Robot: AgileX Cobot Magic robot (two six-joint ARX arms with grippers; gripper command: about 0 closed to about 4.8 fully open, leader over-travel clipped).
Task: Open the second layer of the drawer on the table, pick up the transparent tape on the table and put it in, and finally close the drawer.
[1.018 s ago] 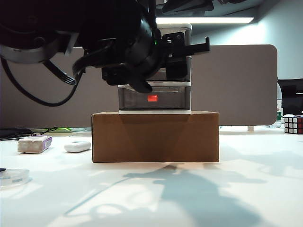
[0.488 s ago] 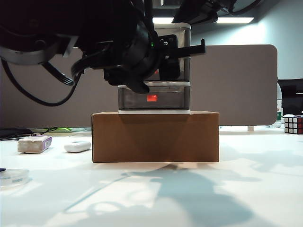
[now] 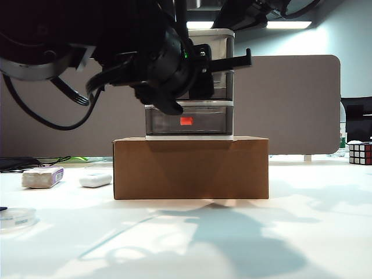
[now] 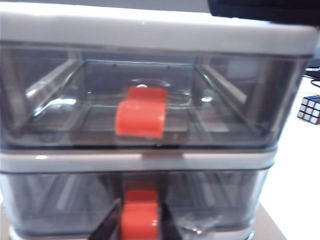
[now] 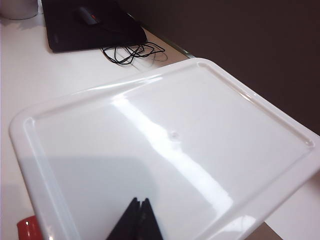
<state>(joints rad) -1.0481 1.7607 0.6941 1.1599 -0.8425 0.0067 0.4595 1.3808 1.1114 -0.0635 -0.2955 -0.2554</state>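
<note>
Fingers of the left end effector are narrowing around the middle drawer's knob, readying the pull; right end effector is hovering pinched empty above the cabinet; tape is lying on the worktop.

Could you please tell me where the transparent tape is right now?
In the exterior view the transparent tape lies flat on the table at the far left edge, in front of the white oblong block and well left of the cardboard box.

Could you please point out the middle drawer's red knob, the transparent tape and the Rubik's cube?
Middle drawer's knob (image 4: 139, 224), left wrist view: its red face.
Transparent tape (image 3: 16, 217), exterior view: the roll's top face.
Rubik's cube (image 3: 360, 153), exterior view: its front face.
</note>
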